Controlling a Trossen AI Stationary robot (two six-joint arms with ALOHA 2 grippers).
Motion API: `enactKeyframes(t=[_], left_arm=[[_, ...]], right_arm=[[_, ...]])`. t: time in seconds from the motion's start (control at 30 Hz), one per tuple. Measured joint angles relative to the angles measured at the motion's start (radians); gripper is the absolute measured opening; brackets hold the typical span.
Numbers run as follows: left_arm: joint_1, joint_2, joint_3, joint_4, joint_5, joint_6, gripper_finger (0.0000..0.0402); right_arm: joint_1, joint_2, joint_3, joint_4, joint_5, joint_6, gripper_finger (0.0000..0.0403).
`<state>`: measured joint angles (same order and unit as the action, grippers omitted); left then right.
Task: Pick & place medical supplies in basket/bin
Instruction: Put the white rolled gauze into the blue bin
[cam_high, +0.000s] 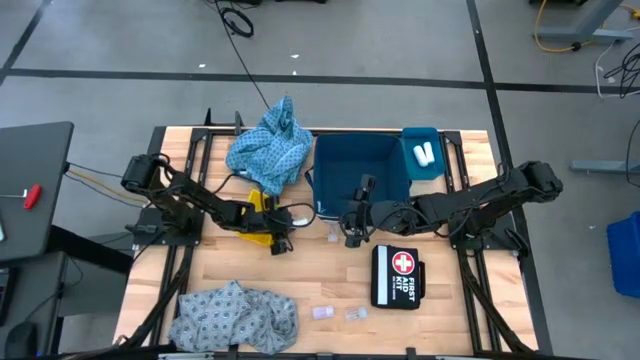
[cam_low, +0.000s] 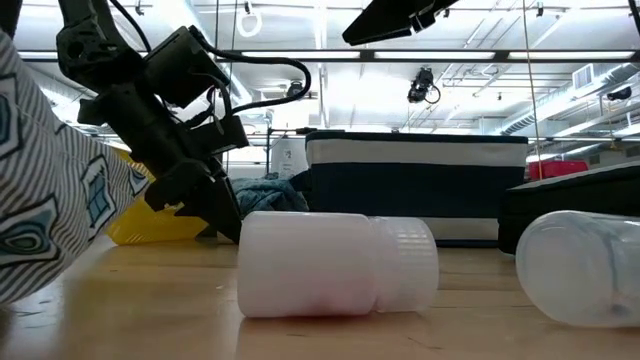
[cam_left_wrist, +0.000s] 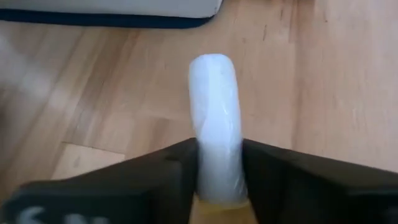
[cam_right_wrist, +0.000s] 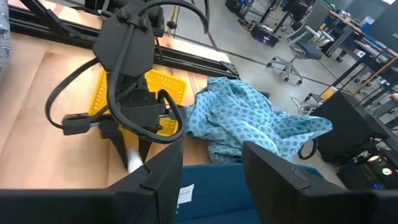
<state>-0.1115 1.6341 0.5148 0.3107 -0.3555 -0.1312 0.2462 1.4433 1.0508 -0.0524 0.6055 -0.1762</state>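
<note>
My left gripper (cam_high: 282, 240) stands just to the right of a yellow basket (cam_high: 258, 213), pointing down at the table, shut on a small white roll (cam_left_wrist: 213, 118). My right gripper (cam_high: 351, 234) is open and empty at the near edge of the large blue bin (cam_high: 360, 170); its fingers frame the right wrist view (cam_right_wrist: 211, 171). Two more white rolls (cam_high: 425, 153) lie in a small blue bin at the far right. One light-blue patterned cloth (cam_high: 268, 150) lies heaped at the far edge, another (cam_high: 235, 315) at the near left. Two small vials (cam_high: 338, 313) lie on the near table. My left gripper pinches the white roll between its two fingers (cam_left_wrist: 177, 171), on the roll's two long sides near its back end (cam_left_wrist: 217, 177). The fingers come from above, slanting down, and lie along the roll. The roll sticks out beyond the fingertips toward the table (cam_right_wrist: 134, 160); whether its free end touches the wood, I cannot tell.
A black first aid kit (cam_high: 397, 277) lies on the near right. A clear packet (cam_high: 333, 237) lies between the two grippers. In the low view a white vial (cam_low: 335, 265) and a clear one (cam_low: 580, 265) lie on their sides close to the camera.
</note>
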Motion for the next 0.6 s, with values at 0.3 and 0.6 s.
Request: enactKeyframes(t=[0.3, 0.6], left_arm=[[-0.02, -0.01, -0.001, -0.017, -0.067, 0.001, 0.0046], [-0.04, -0.059, -0.002, -0.022, -0.091, 0.011, 0.0046]], right_arm=[[0.0, 0.0, -0.001, -0.04, -0.011, 0.056, 0.0172], [-0.003, 0.011, -0.001, -0.062, -0.109, 0.119, 0.0172]])
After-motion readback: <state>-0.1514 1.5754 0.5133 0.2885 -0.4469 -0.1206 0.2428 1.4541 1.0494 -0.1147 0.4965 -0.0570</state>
